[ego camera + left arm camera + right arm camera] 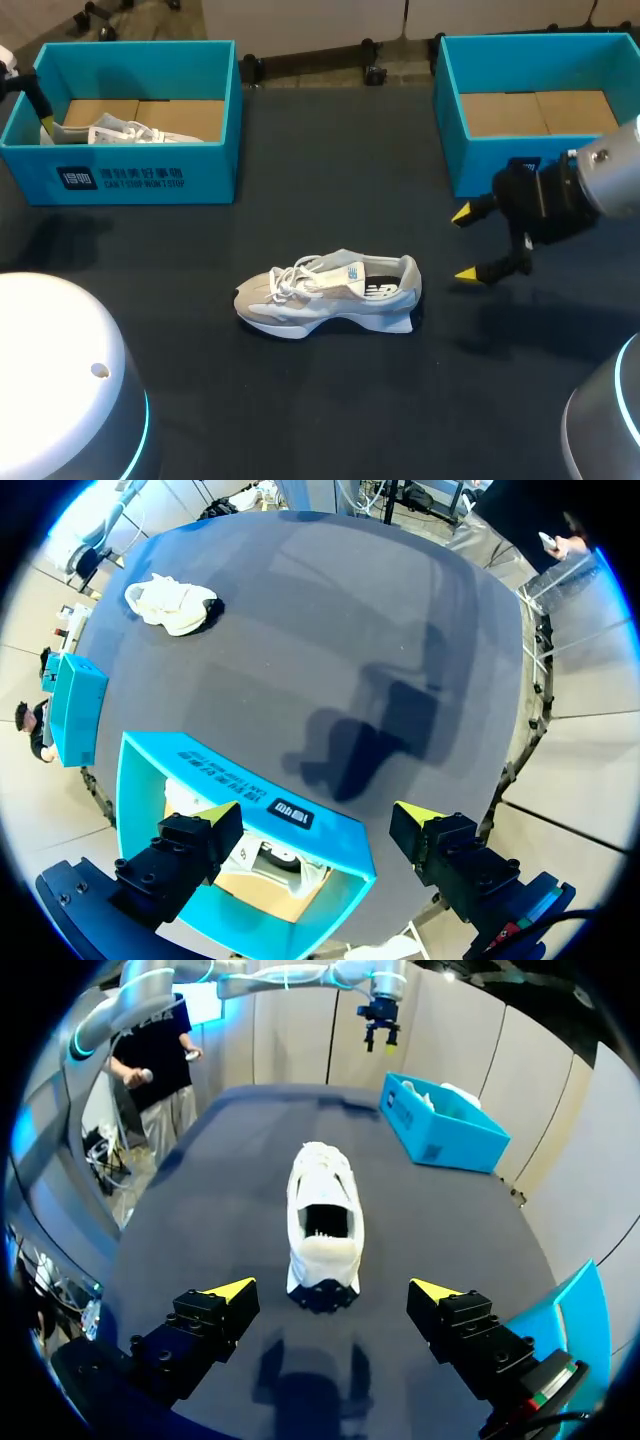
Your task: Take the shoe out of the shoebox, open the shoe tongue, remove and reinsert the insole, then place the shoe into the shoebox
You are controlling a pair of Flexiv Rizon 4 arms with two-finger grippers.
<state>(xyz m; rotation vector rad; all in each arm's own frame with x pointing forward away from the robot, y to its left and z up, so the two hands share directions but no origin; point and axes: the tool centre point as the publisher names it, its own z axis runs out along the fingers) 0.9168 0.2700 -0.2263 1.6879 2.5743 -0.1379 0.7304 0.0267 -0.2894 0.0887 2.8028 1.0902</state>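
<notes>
A grey-white sneaker (330, 295) lies on its sole in the middle of the dark table, toe to the left. My right gripper (478, 243) hovers open to its right, fingers apart and empty. In the right wrist view the sneaker (322, 1210) sits just ahead of the right gripper (333, 1288), heel nearest, its mouth showing. My left gripper (315, 815) hangs open above the left teal shoebox (200, 770), which holds a second white shoe (270, 855). The head view shows that box (125, 120) at the back left, with the left gripper (38, 108) at its left end.
An empty teal shoebox (540, 110) with a cardboard floor stands at the back right, just behind my right gripper. White rounded arm bases rise at the front left (60, 380) and front right (605, 420). Bare dark tabletop (330, 180) lies between the boxes.
</notes>
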